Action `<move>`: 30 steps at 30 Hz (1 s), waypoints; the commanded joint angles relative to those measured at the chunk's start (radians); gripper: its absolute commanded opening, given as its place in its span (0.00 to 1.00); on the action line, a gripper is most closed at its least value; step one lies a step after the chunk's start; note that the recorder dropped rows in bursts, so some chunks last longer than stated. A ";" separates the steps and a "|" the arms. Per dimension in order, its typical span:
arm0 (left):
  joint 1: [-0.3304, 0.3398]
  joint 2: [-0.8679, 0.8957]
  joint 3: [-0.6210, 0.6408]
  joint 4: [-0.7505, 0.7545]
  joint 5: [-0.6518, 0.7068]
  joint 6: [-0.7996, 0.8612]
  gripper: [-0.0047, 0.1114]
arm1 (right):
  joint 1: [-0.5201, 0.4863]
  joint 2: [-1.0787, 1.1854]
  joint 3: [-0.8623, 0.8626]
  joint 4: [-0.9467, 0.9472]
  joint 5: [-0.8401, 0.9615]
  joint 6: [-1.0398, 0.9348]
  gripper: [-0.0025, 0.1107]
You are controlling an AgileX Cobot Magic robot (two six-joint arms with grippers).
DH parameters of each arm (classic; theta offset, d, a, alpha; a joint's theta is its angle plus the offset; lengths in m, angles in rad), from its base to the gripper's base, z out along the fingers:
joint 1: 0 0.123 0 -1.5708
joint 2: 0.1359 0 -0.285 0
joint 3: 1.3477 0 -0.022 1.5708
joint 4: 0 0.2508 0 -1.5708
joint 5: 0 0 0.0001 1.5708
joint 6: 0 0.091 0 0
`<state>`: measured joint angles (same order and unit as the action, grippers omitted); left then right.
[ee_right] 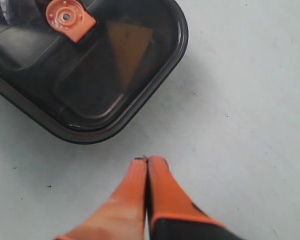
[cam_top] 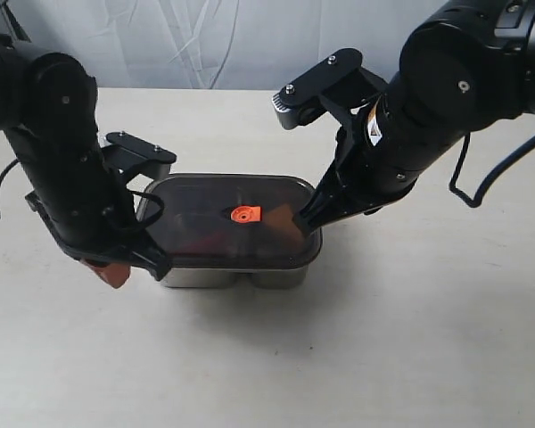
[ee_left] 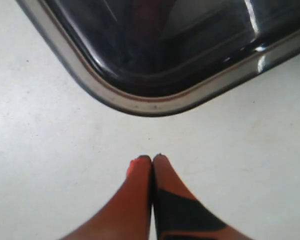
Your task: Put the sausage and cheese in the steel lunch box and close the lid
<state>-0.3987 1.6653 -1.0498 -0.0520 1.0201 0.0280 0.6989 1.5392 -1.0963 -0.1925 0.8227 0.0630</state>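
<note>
Fingertips first: on the left gripper (ee_left: 151, 159) we see both orange fingers pressed flat together with nothing between them. The tips hang over bare table (ee_left: 45, 150), near a rounded corner of the lid (ee_left: 165, 50). Over on the other side, the right gripper (ee_right: 147, 160) is the same story: fingers closed tight, empty, over the pale surface just off the lid's far corner.

Moving outward, the lid sits flat on the steel lunch box (cam_top: 205, 278), covering it edge to edge. It is dark, smoky and see-through, with rounded corners and glossy streaks of reflection. The orange valve tab (cam_top: 245, 214) stands out at its centre, round with a small hole in the middle.

Through the tinted plastic we spot the cheese (ee_right: 127, 45), a dull orange triangle lying in the compartment at the right gripper's end. The sausage (cam_top: 205, 239) is only a dim reddish shape under the lid on the other side of the tab. Below the lid, the box's shiny steel wall shows two rounded bulges facing the exterior camera.

From that camera, the black arms flank the box, one at each short end.
</note>
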 commanded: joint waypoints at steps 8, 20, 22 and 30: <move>0.000 -0.126 -0.051 0.158 -0.115 -0.107 0.04 | 0.000 0.018 -0.007 0.045 -0.019 -0.011 0.01; 0.000 -0.083 -0.061 0.211 -0.041 -0.133 0.04 | 0.000 0.047 -0.007 0.203 -0.027 -0.145 0.01; 0.000 -0.061 -0.061 0.211 -0.017 -0.133 0.04 | 0.000 0.047 -0.007 0.203 -0.025 -0.145 0.01; 0.000 0.031 -0.061 0.193 0.001 -0.130 0.04 | 0.000 0.047 -0.007 0.203 -0.022 -0.145 0.01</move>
<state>-0.3987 1.6777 -1.1052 0.1529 1.0161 -0.0959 0.7007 1.5863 -1.0963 0.0096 0.8014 -0.0749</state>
